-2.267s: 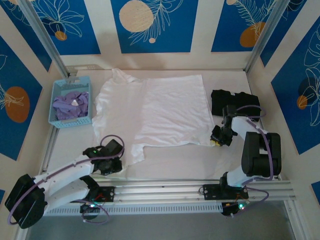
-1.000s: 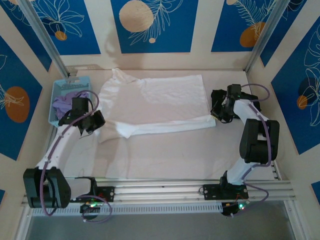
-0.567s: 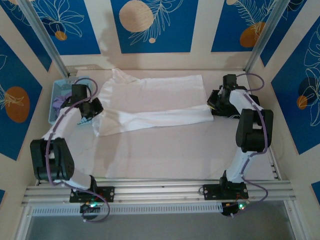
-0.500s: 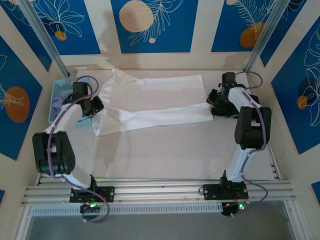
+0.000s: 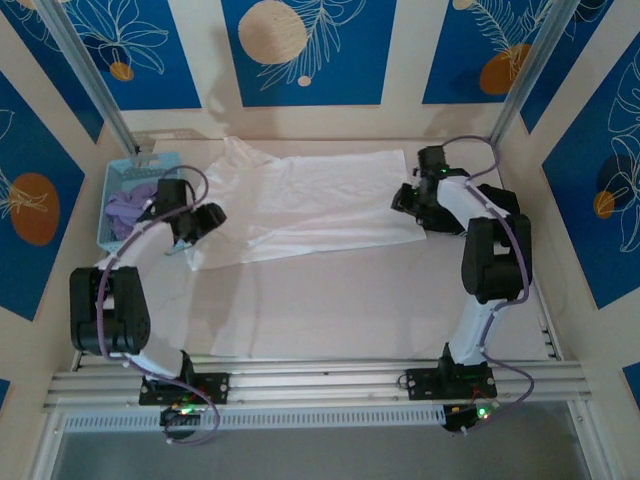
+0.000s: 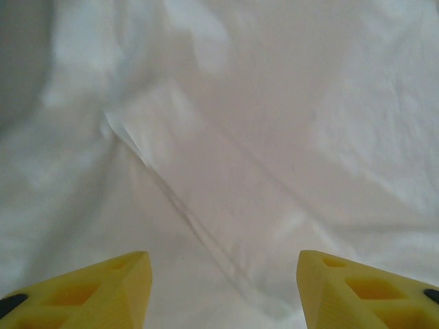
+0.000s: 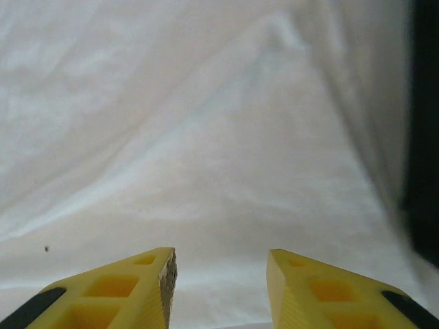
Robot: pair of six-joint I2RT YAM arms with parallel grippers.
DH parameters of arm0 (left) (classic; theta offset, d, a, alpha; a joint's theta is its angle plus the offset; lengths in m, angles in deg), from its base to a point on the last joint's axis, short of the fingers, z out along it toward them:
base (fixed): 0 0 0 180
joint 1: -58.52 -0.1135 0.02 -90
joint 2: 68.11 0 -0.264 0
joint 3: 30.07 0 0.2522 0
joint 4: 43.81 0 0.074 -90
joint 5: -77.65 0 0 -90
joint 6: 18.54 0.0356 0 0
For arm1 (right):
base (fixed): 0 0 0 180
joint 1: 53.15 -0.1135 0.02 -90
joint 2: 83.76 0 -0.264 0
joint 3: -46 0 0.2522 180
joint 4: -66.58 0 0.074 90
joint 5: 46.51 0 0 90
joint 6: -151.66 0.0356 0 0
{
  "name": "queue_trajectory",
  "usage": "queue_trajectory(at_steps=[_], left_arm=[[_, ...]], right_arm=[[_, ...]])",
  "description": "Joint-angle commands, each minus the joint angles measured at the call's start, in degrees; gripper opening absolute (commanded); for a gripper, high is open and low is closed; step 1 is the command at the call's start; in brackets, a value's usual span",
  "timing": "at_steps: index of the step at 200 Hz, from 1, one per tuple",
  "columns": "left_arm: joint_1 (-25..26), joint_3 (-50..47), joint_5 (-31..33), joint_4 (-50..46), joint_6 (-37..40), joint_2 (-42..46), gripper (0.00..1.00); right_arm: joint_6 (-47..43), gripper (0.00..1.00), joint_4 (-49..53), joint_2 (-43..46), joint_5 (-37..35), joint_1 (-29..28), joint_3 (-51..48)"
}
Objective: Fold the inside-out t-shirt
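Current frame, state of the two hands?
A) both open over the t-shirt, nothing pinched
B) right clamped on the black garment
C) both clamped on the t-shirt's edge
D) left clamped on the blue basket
A: in the wrist views the yellow fingers of the left hand and the right hand stand apart, with the white t-shirt lying below them and nothing pinched between.

We note left arm [image 5: 135,250] and right arm [image 5: 490,262]: white links, bulky black joint housings, purple cables [image 5: 470,138] looping alongside. Black bases [image 5: 440,381], green lights. Left fingertips [image 6: 103,288], right fingertips [image 7: 123,291]: yellow wedges, recessed pockets, black patches at outer corners.
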Motion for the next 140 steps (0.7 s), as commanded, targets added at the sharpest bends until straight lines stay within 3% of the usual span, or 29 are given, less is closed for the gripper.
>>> queue_trajectory(at_steps=[1, 47, 84, 140], left_arm=[[1.20, -4.38, -2.46, 3.21, 0.18, -1.28, 0.58], [1.16, -8.04, -1.51, 4.49, 2.70, -3.54, 0.58], [1.20, -12.20, -1.26, 4.35, 4.42, -2.99, 0.58], [1.16, -22.33, -2.84, 1.69, 3.99, 6.02, 0.58]], right_arm=[[-5.00, 0.40, 3.82, -4.23, -3.35, -0.19, 1.07], [-9.02, 0.39, 10.61, -6.50, -8.62, -0.98, 1.30], [-7.60, 0.36, 15.12, -4.62, -7.53, -1.06, -4.54], [-3.80, 0.31, 15.84, 3.22, -10.14, -1.36, -16.12]])
